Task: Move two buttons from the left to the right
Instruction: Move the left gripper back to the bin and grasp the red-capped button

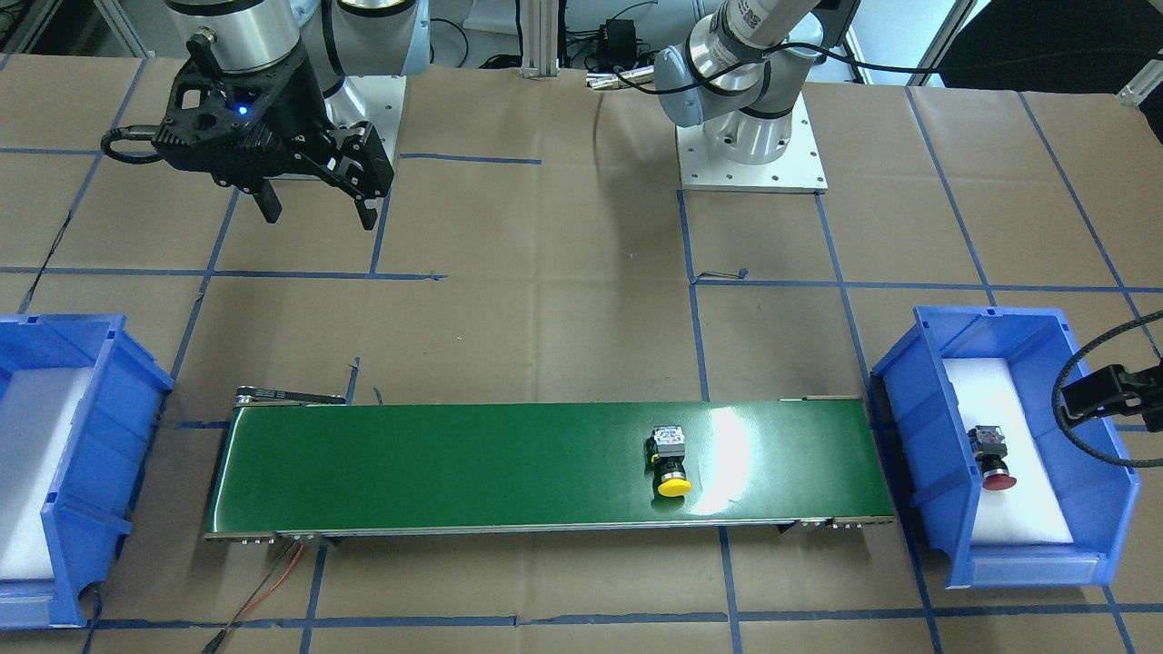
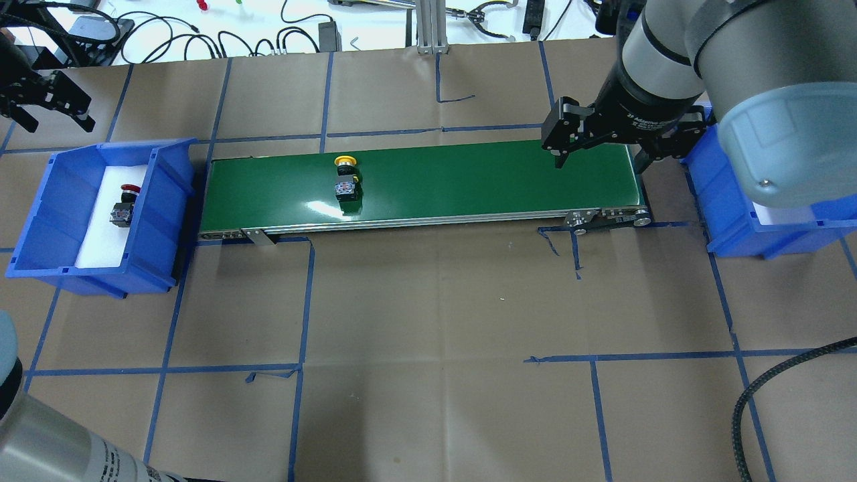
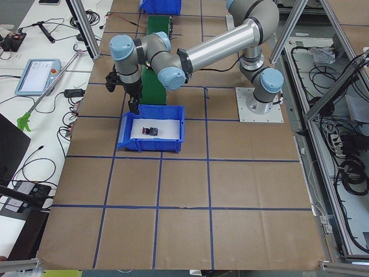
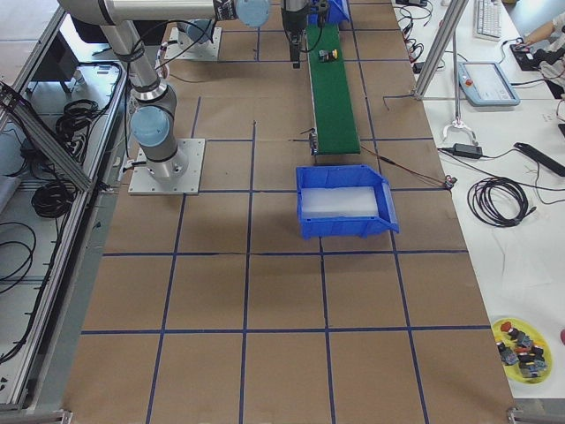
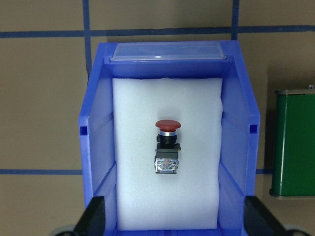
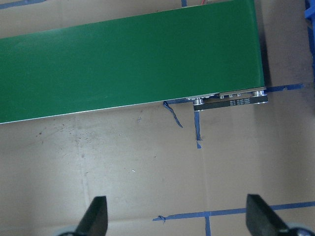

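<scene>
The yellow button (image 1: pixel 672 463) lies on its side on the belt (image 1: pixel 454 463), in the half nearer the left bin (image 5: pixel 96 147), cap pointing away from the robot. The red button (image 5: pixel 167 146) lies on the white foam inside that left bin, untouched by either arm.

Neither button is in the right bin (image 1: pixel 100 427), so we judge the task to be at an early stage: one button is on its way along the belt, and the other has yet to be lifted out.

The left gripper (image 5: pixel 176 221) hovers above the left bin with its fingers spread wide and nothing between them, the red button in its view. The right gripper (image 1: pixel 318 211) hangs over the table on the robot's side of the belt, fingers also spread and holding nothing, well apart from the yellow button. We expect it to take that button when it comes within reach.
</scene>
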